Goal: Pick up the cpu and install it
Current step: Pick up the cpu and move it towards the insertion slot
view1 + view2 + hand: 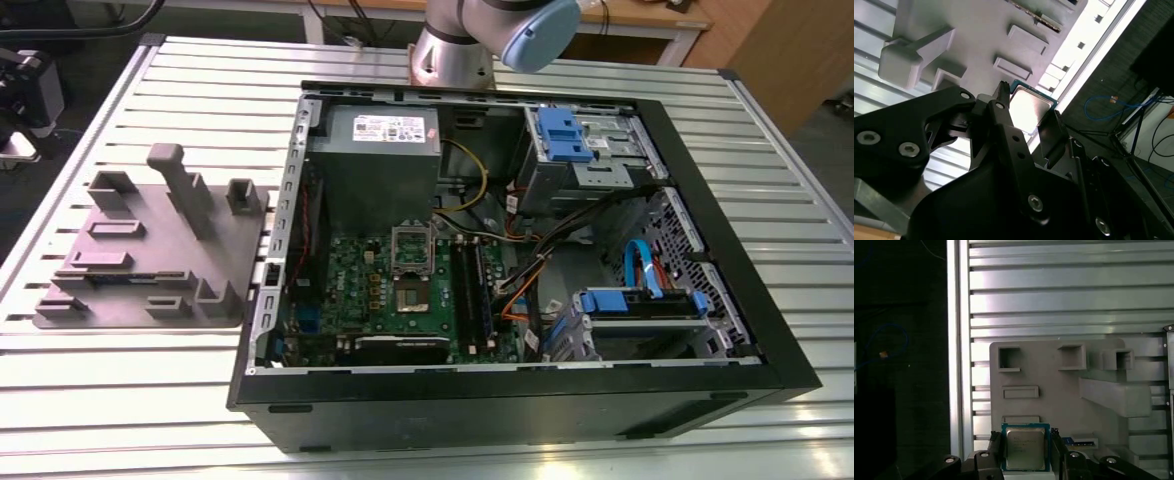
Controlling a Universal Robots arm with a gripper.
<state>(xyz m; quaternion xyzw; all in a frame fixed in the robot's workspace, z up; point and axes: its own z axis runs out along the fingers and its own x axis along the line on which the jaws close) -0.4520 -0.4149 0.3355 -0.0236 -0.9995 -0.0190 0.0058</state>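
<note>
The cpu (1025, 447), a small square chip with a shiny metal top and green edge, sits between the two black fingers (995, 452) of my gripper (1025, 440), which is shut on it. It hangs well above the grey moulded fixture (1054, 390) on the slatted table. The second wrist view shows the same cpu (1030, 106) clamped by the gripper (1026, 112) over the fixture (979, 35). In the exterior view the green motherboard (360, 290) lies in the open computer case, its socket (408, 297) uncovered with the retaining plate (410, 241) lifted.
The black case (534, 410) has tall walls, a grey power supply (380, 150), blue drive brackets (561, 130), loose cables (534, 270) and black RAM slots (470, 290) beside the socket. The fixture (147, 250) stands at the exterior view's left. The arm's base (454, 50) rises behind the case.
</note>
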